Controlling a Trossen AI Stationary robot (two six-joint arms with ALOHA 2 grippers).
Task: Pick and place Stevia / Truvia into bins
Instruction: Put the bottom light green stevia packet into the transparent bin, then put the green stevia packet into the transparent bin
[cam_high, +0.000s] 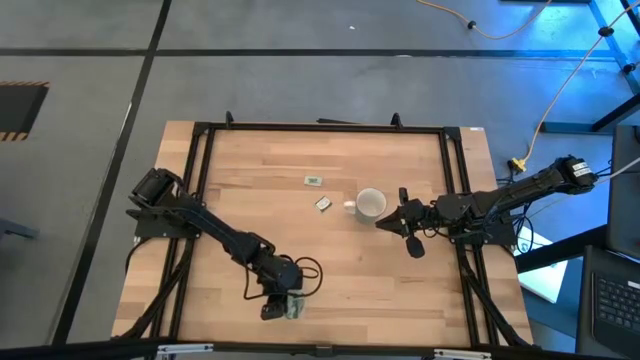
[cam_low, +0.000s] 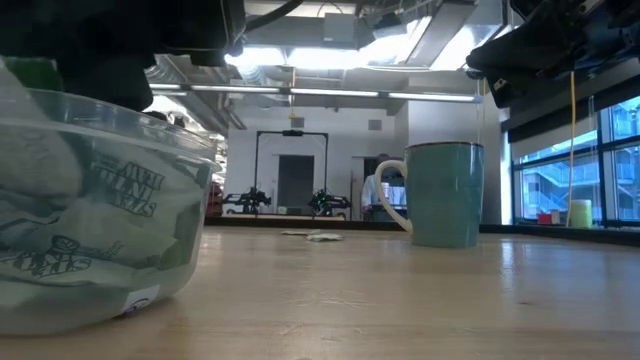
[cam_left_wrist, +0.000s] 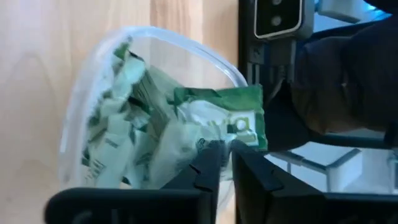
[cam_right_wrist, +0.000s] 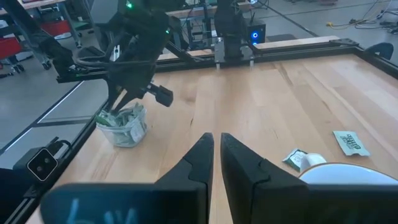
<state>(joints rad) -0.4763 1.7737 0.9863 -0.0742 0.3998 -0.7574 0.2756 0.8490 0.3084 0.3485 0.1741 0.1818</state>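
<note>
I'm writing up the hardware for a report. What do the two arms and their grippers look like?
Both arms are black and slender, built of jointed segments. The left gripper has a black cable looping beside its wrist. The right gripper ends in two dark, tapered fingers with stepped inner edges. No markings are legible.

Grey floor (cam_high: 300, 80), bright ceiling lights (cam_low: 330, 55), windows (cam_low: 560, 165)

The clear plastic dish (cam_low: 100, 215) stands very close to the camera on the wooden table (cam_low: 400, 295), full of green and white sachets (cam_low: 70, 230). A dark mass hangs just above the dish. The mug (cam_low: 443, 193) stands farther back from the dish, handle toward it. Between dish and mug, far back, lie two sachets (cam_low: 313, 235). A dark gripper (cam_low: 530, 50) hangs above the mug.
</note>
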